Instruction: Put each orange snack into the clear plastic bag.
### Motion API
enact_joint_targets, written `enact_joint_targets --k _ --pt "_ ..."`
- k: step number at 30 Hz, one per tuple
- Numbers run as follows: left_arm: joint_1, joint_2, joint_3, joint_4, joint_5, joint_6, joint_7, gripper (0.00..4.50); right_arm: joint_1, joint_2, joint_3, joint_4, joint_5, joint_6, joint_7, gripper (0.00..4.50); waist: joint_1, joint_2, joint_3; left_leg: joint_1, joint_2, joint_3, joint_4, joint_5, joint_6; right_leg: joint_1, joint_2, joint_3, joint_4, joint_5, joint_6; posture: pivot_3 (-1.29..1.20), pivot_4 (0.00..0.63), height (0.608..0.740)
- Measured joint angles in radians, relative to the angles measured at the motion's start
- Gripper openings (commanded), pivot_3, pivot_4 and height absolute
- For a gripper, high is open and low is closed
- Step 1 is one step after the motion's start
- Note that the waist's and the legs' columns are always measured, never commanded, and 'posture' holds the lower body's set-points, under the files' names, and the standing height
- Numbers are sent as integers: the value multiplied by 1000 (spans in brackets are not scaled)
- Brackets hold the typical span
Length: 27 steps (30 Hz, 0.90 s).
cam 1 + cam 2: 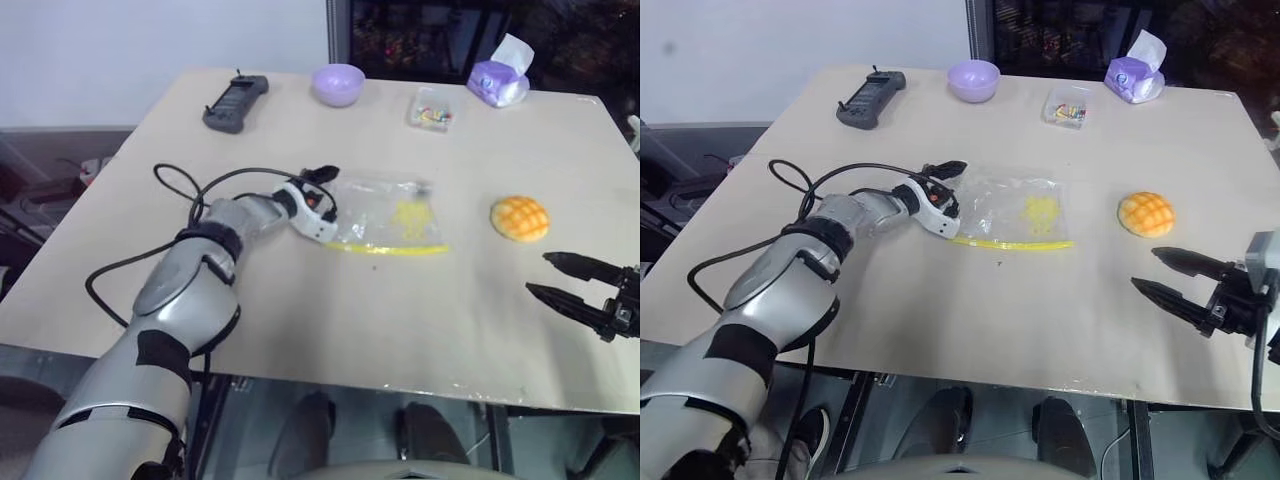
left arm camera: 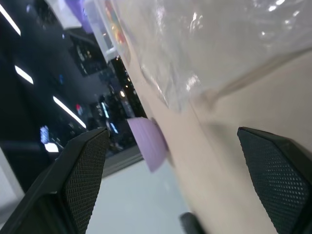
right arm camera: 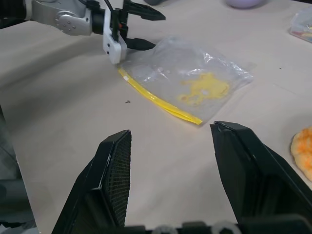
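The left gripper [image 3: 134,29] has its jaws spread wide at the corner of the clear plastic bag [image 1: 385,215], mid-bench, gripping nothing. The right gripper [image 1: 1170,275] hovers with jaws parted and empty over the near right edge, the orange snack [image 1: 520,218] just beyond.

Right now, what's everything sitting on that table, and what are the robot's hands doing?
orange snack: one, orange-yellow, table's right side, apart from the bag.
clear plastic bag: one, transparent with yellow seal strip, lying flat mid-table.
bowl: one, lilac, far edge.
small clear box: one, coloured bits inside, far edge.
tissue pack: one, purple, white tissue sticking up, far right.
handheld device: one, black, far left.
table: one, beige.
left gripper: open, at the bag's left end.
right gripper: open, empty, near the snack.
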Motion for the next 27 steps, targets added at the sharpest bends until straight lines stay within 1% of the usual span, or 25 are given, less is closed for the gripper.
enact_joint_targets --k 2,5,8,9,10,13,15,19,20,22,23,24,27 --pt "-39 -20 -89 15 90 27 48 4488 0 0 1 0 -4 -3 0 2813 -1 0 0 0 0 0 0 0 0 0 0 0 0 0 0 0 150 740" --pt "-50 -30 -114 34 105 24 82 4488 1 0 1 0 -7 -4 -1 2813 -1 0 0 -1 0 0 0 0 0 0 0 0 0 0 0 0 150 740" --pt "-50 -35 -113 44 96 15 94 4488 6 4 1 0 -9 -5 -1 2813 1 0 0 -2 0 0 0 0 0 -1 -1 0 -1 0 0 0 150 740" --pt "-53 -37 -114 47 96 -2 98 3957 8 8 1 -1 -11 -6 -3 2813 2 0 0 -2 -1 -1 0 0 0 -1 -1 -1 -1 0 0 0 150 740" --pt "-53 -40 -116 47 97 -11 100 3690 9 10 1 -1 -12 -6 -3 2813 3 0 0 -2 -1 -1 0 0 0 -1 -1 -1 -1 0 0 0 150 740" --pt "-51 -65 -133 49 101 -44 116 2384 11 19 3 -1 -17 -7 -4 2813 5 0 0 -5 -1 -1 1 0 0 -3 -1 -1 -1 0 0 0 150 740" --pt "-51 -87 -149 47 109 -60 152 1667 11 19 5 -1 -20 -7 -4 2813 5 0 0 -7 -1 -2 1 0 0 -5 -1 -2 -1 0 0 0 150 740" --pt "-52 -136 -154 41 107 -85 165 1667 2 20 13 -1 -22 -7 -4 2813 -2 0 0 -7 -1 -1 1 0 0 -6 -1 -2 -1 0 0 0 150 740" --pt "-52 -143 -154 41 105 -88 160 1221 1 20 15 -1 -23 -8 -4 2813 -4 0 0 -7 -1 -1 1 0 0 -6 -1 -2 -1 0 0 0 150 740" --pt "-52 -146 -154 41 99 -89 149 679 1 20 22 0 -27 -8 -4 2813 -8 0 0 -7 -1 -1 1 0 0 -6 -1 -1 -1 0 0 0 150 740" --pt "-54 -147 -154 38 99 -89 149 247 1 20 22 0 -30 -8 -4 2813 -8 0 0 -7 -1 -1 1 0 0 -6 -1 -1 -1 0 0 0 150 740" --pt "-58 -150 -154 35 99 -89 148 76 0 20 22 0 -31 -8 -4 2813 -8 0 0 -6 -1 -1 1 0 0 -6 -1 -1 0 0 0 0 150 740" --pt "-59 -152 -154 34 98 -89 148 76 -2 20 23 0 -31 -9 -4 2813 -7 0 0 -6 -1 -1 1 0 0 -5 -1 -1 1 0 0 0 150 740"
